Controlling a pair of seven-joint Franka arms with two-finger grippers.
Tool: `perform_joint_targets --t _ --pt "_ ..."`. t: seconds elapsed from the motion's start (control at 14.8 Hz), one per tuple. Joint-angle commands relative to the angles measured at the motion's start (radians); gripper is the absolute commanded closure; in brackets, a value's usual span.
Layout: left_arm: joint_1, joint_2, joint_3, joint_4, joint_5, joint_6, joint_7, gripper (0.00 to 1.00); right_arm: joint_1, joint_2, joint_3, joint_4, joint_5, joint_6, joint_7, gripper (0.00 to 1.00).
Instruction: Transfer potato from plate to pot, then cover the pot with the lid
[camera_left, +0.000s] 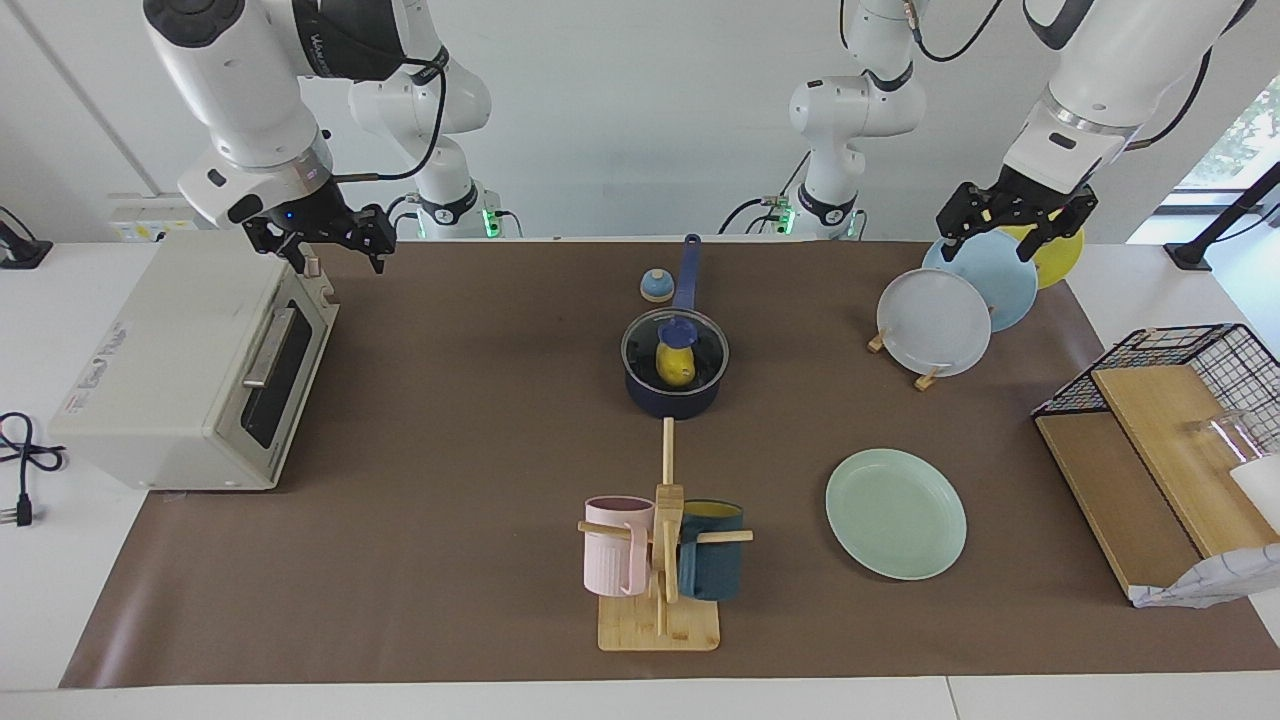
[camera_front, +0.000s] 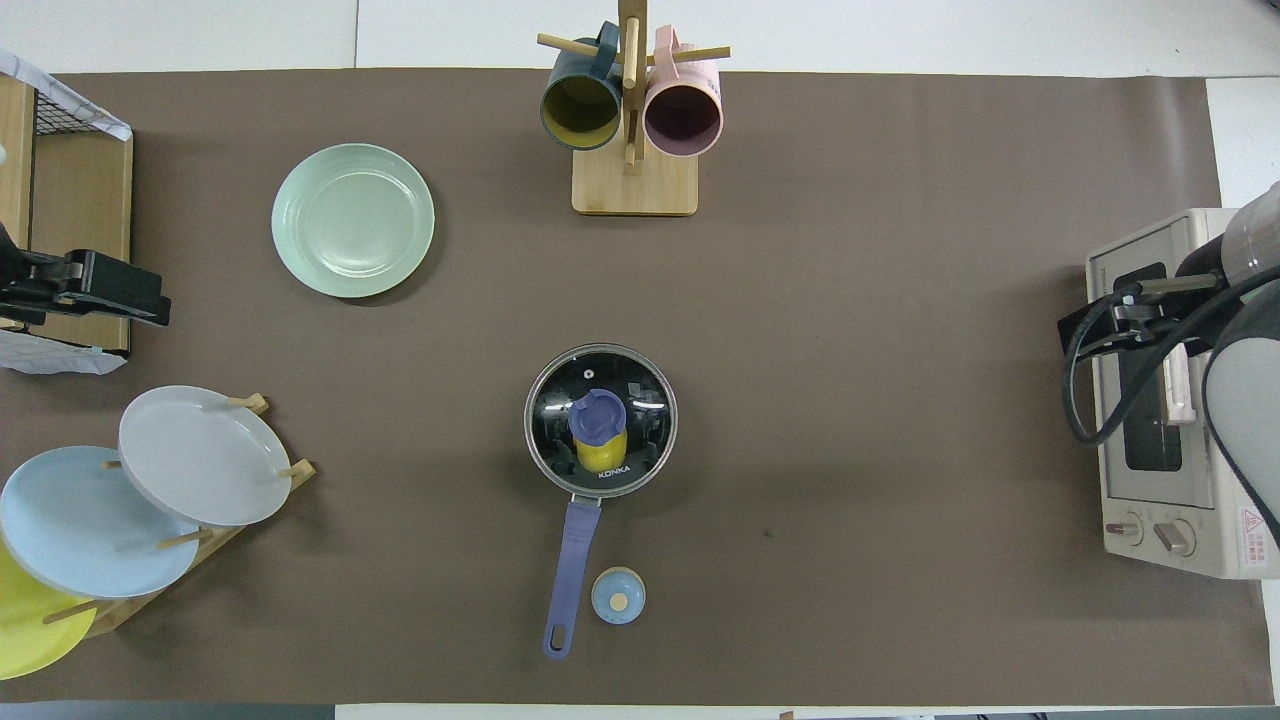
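Sitting near the middle of the brown mat, the pot (camera_left: 675, 385) is a small dark navy saucepan with a black inside, and the lid (camera_left: 675, 350) rests level on it: clear glass, a metal rim as wide as the pot, a blue knob at the centre. Through the glass the potato (camera_left: 676, 366) shows as a smooth, lumpy bright yellow oval, partly covered by the knob in both views. In the facing view it looks stood on end inside the pot, though its true long axis is hard to judge through the lid. The pot's long straight blue handle (camera_front: 570, 580) points back toward the robots, so the pot's long axis runs from the robots' edge out across the table (a small blue-topped bell (camera_front: 618, 596) sits just beside the handle, near its end).

The plate (camera_left: 896, 513), round, pale mint green with a raised rim, lies flat and bare, farther from the robots than the pot and toward the left arm's end of the table. A wooden mug stand (camera_left: 660, 580) with a pink and a dark teal mug stands farther out than the pot.

The left gripper (camera_left: 1000, 235) hangs with fingers spread, holding nothing, near the rack of plates (camera_left: 935, 322). The right gripper (camera_left: 335, 248), also spread and empty, is up over the toaster oven (camera_left: 180, 370)
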Motion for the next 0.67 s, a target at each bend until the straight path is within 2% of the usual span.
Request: perform_joint_targets --t 0.0,0.61 --pt "-0.003 -0.022 0.008 -0.025 -0.008 -0.006 0.002 0.0 -0.025 0.021 0.012 0.04 -0.005 -0.026 -0.016 0.0" --pt "-0.003 -0.022 0.008 -0.025 -0.008 -0.006 0.002 0.0 -0.037 0.024 0.003 0.04 0.024 -0.013 -0.015 0.0"
